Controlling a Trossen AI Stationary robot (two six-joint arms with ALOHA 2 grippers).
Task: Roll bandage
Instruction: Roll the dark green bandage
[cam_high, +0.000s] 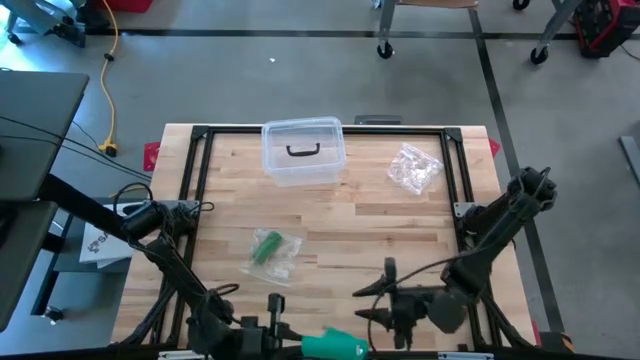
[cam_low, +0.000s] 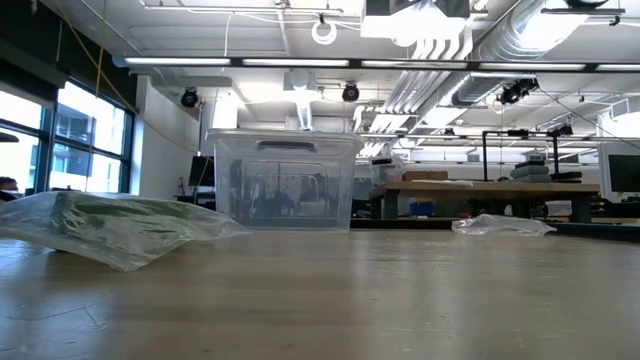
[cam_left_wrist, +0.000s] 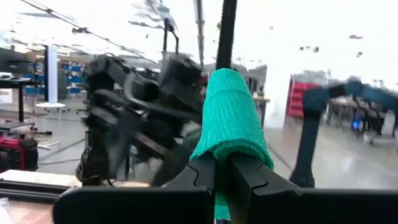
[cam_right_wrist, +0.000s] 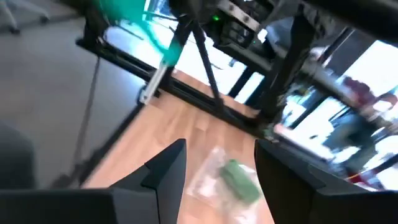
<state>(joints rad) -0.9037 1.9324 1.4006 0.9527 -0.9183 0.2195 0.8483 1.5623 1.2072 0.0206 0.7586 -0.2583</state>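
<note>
At the table's near edge, left gripper (cam_high: 300, 345) pinches the teal bandage (cam_high: 335, 346), mostly rolled; right gripper (cam_high: 385, 315) gapes empty beside it.

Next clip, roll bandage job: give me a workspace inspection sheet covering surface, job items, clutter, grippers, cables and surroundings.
Surface: wooden table with a black frame around its edge.
Job items: teal bandage roll at the near table edge, pinched in the left gripper.
Clutter: clear lidded bin at the far side; clear bag holding a green roll mid-table; crumpled empty bag far right.
Grippers: left gripper shut on the bandage roll; right gripper open, empty, beside it at the near edge.
Cables: yellow cord on the floor, far left; black cables along both arms.
Surroundings: grey floor, chair wheels beyond the table; workshop benches behind.
</note>
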